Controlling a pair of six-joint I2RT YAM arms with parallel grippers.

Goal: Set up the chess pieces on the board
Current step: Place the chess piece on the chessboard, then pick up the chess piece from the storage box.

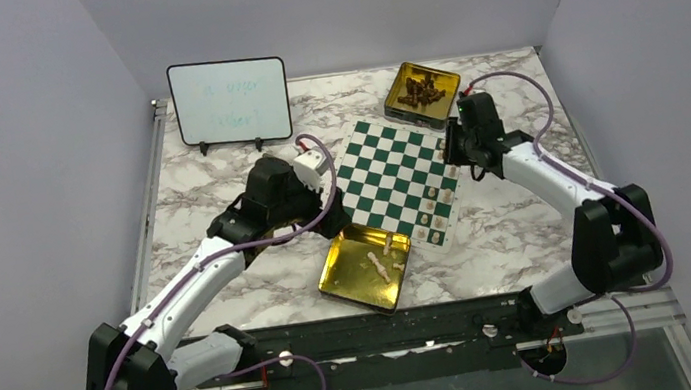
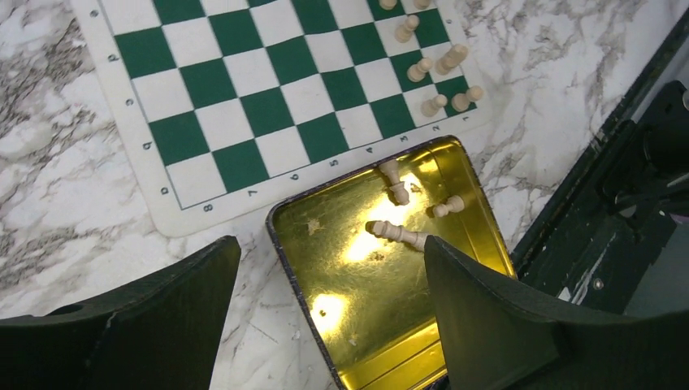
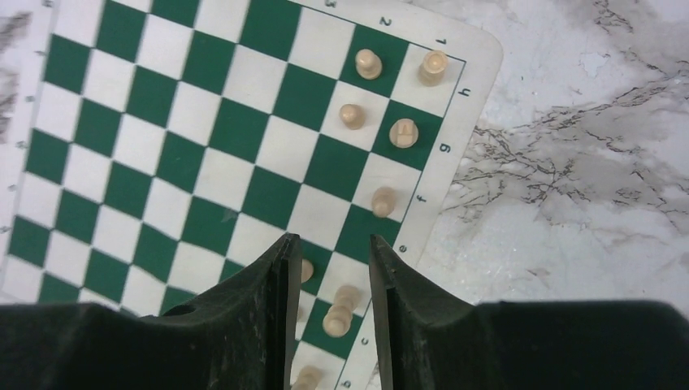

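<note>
Chess pieces point(image 3: 337, 315) on board point(image 3: 203, 162), partly behind right fingers point(image 3: 244, 333)

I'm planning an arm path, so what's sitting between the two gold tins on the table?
The green and white board lies between the near tin and the far tin, pale pieces along its right edge. The top view shows it.
</note>
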